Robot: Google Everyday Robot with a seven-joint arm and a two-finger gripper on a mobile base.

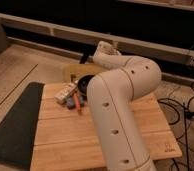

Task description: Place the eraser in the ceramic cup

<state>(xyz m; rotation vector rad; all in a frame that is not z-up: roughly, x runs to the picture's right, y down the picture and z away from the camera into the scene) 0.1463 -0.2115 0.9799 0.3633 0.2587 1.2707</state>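
the pincer (84, 83) hangs open high above the far side of the bench (65, 135), by a dark round cup (85, 82); the eraser isn't visible.

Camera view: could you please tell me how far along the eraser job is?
Done: nothing confirmable; no eraser shows. In hand: the end effector is held open high over the far edge of the table, mostly hidden by the arm. Left: getting the eraser into the cup.
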